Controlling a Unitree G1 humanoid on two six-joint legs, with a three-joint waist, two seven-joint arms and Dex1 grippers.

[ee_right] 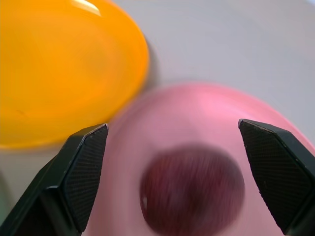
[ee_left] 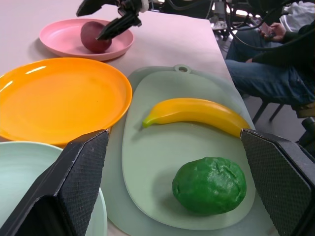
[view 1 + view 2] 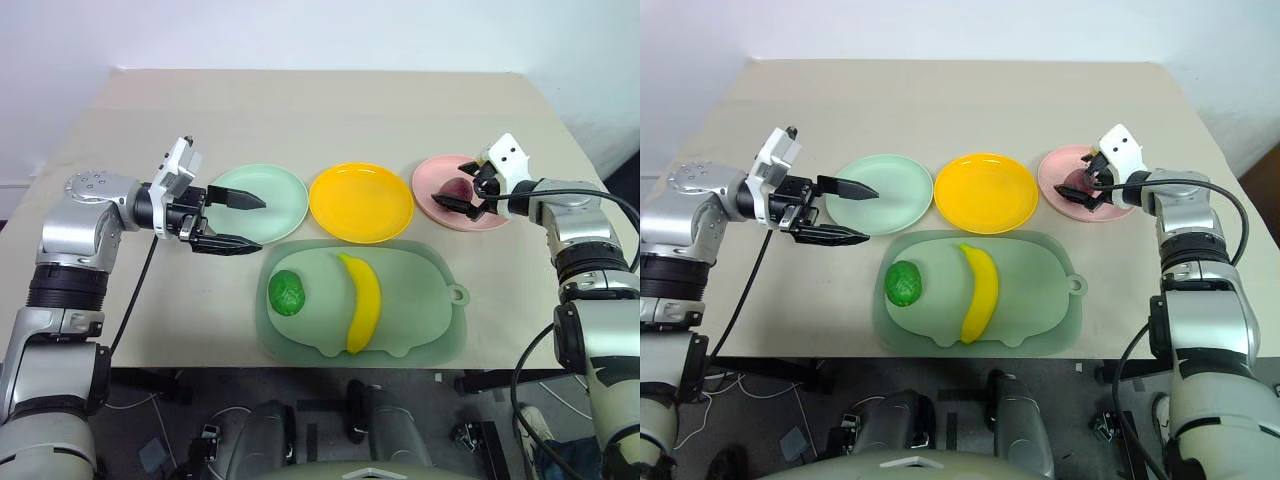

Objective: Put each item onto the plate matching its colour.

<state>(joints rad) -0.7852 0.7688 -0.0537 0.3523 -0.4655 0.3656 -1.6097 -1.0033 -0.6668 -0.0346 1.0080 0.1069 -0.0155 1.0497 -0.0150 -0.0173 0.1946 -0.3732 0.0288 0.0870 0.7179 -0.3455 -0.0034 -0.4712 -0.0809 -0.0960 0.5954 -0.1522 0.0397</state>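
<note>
The dark red-maroon fruit (image 3: 457, 188) lies on the pink plate (image 3: 425, 180) at the right. My right gripper (image 3: 452, 185) hovers over it, open, one finger on either side and neither touching it. The yellow plate (image 3: 361, 202) in the middle holds nothing. My left gripper (image 3: 259, 223) stands open over the near left part of the mint green plate (image 3: 285, 195), nothing between its fingers. The bumpy green fruit (image 3: 288, 292) and the yellow banana (image 3: 364, 300) lie on the pig-shaped tray.
The pale-green pig-shaped tray (image 3: 425, 305) sits near the table's front edge, just in front of the three plates. Bare tabletop (image 3: 320, 110) stretches behind the plates. A seated person (image 2: 266, 64) shows beyond the table's right side.
</note>
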